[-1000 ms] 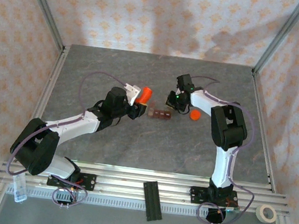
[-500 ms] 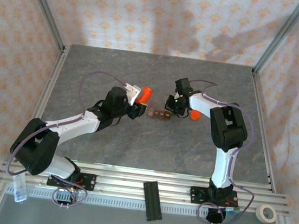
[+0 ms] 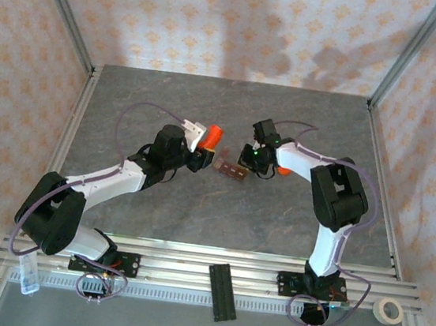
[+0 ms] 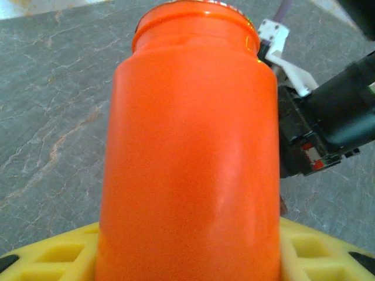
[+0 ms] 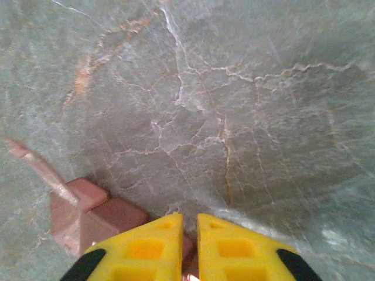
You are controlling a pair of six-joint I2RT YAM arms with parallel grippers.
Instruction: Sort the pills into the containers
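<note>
The containers (image 3: 230,170) lie near the middle of the surface (image 3: 218,227), the right fingers (image 5: 143,249) closed together at their right end, while the left fingers (image 4: 53,257) grip an orange bottle (image 4: 187,146) nearby.

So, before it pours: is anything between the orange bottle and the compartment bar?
Nothing visible. Bare table separates the orange bottle from the compartment bar; the right gripper is at the bar's other end.

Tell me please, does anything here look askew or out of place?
The pill organizer lies at a slant in the top view, and one lid flap stands open. An orange cap lies loose just right of it.
</note>
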